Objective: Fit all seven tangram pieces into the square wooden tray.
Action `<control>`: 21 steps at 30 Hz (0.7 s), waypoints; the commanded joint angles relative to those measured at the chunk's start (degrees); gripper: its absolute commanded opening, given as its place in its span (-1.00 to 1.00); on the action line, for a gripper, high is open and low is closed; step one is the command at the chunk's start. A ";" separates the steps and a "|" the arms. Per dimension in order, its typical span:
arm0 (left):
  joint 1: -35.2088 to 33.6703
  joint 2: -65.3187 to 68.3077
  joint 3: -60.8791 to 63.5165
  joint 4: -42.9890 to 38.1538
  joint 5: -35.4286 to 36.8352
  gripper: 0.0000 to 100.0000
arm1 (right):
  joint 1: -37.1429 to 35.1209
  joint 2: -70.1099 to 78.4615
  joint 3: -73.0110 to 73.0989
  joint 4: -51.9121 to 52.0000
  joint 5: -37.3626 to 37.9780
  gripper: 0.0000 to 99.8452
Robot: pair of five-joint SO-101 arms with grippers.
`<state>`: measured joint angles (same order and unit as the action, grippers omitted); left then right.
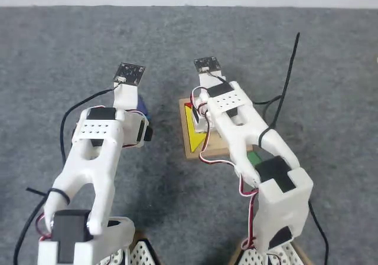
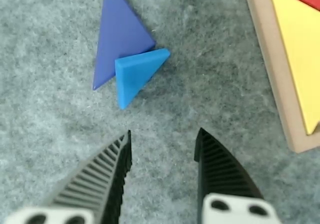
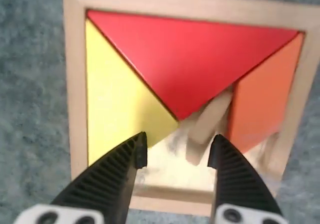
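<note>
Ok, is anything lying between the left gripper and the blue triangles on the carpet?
Nothing visible. Only bare grey carpet lies between the open left gripper and the light blue triangle, which touches the dark blue triangle.

Legible text, labels, brands, numbers, signs: none.
</note>
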<state>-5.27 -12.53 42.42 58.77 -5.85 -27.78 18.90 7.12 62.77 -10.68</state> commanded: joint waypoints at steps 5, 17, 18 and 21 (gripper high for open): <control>-0.35 -2.46 -0.31 -0.88 -0.70 -0.60 | 1.89 2.24 -5.27 1.45 0.88 -0.60; 0.00 -2.46 -0.31 -0.97 -0.70 -0.60 | -3.30 -9.98 -1.76 2.15 0.88 -0.60; 0.00 -2.46 -0.31 -0.97 -0.70 -0.60 | -4.09 -9.98 -0.62 0.92 0.88 -0.60; 0.00 -2.46 -0.31 -0.88 -0.70 -0.60 | -5.85 -8.75 2.11 -2.59 0.97 -0.60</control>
<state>-5.27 -12.53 42.42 58.77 -5.85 -32.00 12.75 8.79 63.12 -10.51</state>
